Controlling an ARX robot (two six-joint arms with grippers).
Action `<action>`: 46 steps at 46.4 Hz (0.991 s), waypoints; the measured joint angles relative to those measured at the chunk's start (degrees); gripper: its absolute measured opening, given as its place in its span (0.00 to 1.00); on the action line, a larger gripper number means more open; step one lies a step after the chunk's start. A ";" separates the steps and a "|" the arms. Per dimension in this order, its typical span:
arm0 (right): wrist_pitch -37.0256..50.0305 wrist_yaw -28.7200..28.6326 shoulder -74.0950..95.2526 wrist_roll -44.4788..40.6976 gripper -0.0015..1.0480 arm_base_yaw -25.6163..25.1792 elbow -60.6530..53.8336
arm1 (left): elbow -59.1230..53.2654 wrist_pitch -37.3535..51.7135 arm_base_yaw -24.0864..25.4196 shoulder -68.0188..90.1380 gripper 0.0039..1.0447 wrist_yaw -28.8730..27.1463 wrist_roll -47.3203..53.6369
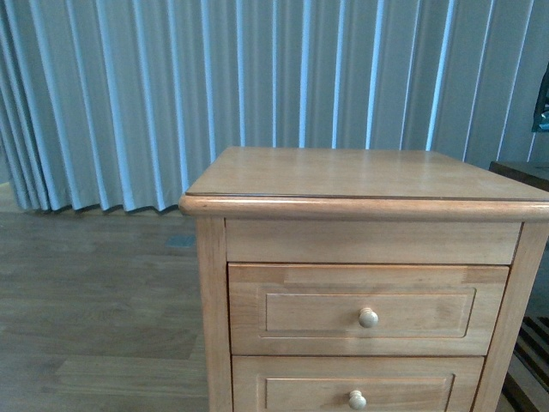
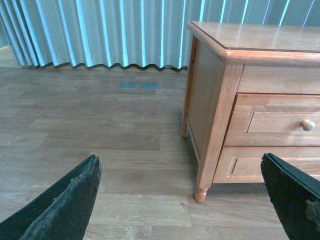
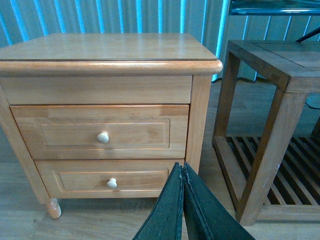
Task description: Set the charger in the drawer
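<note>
Blue vertical blinds (image 1: pixel 171 94) behind, wood floor (image 1: pixel 86 292) | left gripper (image 2: pixel 180 200) fingers spread wide, empty | nightstand (image 1: pixel 360 176) top bare; two drawers, both closed | upper drawer (image 1: pixel 369 309) faces camera, long axis horizontal, one knob (image 1: pixel 368 317) | right gripper (image 3: pixel 182 210) fingers pressed together, empty | slatted side table (image 3: pixel 280 65) | charger unseen.

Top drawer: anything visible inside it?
No. The top drawer is fully closed, so its interior is hidden behind the panel front and knob. No charger shows in any view, and the cabinet top looks bare.
</note>
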 joint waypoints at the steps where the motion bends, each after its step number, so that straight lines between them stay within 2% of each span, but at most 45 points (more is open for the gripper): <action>1: -0.63 0.00 -0.61 0.00 0.02 0.00 0.00 | 0.00 0.00 0.00 0.00 0.94 0.00 0.00; 21: -7.67 0.00 -7.74 0.00 0.02 0.00 0.00 | 0.00 0.00 0.00 0.00 0.94 0.00 0.00; 26: -17.27 -0.02 -15.78 0.00 0.02 0.02 0.07 | 0.00 0.00 0.00 0.00 0.94 0.00 0.00; 40: -17.75 -0.02 -17.40 0.00 0.02 0.00 0.07 | 0.00 0.00 0.00 0.00 0.94 0.00 0.00; 46: -17.75 -0.02 -17.40 -0.02 0.20 0.02 0.07 | 0.00 0.00 0.00 0.00 0.94 0.00 0.00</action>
